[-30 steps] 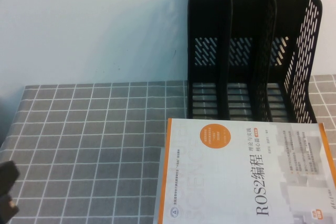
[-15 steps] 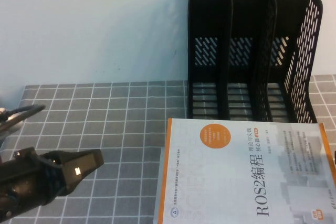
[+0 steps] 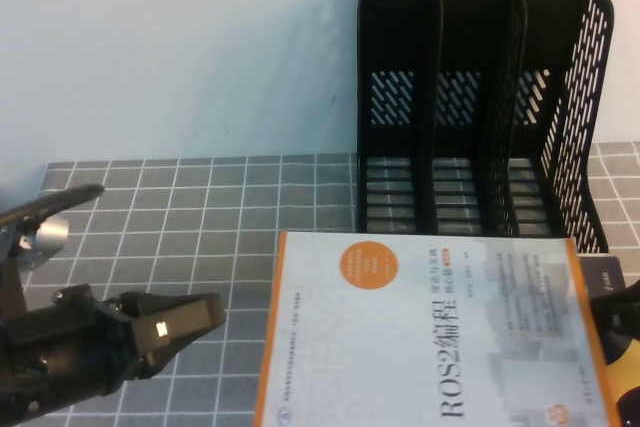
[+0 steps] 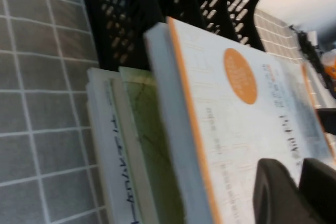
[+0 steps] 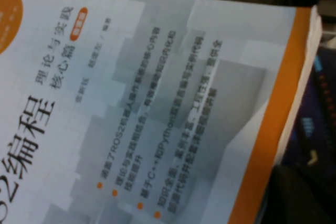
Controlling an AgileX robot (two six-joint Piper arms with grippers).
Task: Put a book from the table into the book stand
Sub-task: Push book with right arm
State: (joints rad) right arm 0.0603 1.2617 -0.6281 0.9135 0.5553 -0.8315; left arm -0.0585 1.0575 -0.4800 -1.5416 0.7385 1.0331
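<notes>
Book [image 3: 430, 332]: white-and-orange cover, in front of the book stand [image 3: 478, 97], its near edge cut off from view. Two more books [image 4: 123, 145] show beneath it. My left gripper [image 3: 165, 332]: left of the book, apart from it; fingers nearly shut. My right gripper [image 3: 622, 332]: at the book's right edge, mostly hidden; grip unreadable.

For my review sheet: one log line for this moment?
left pincer: beside book | right pincer: at book edge | book stand: empty
</notes>
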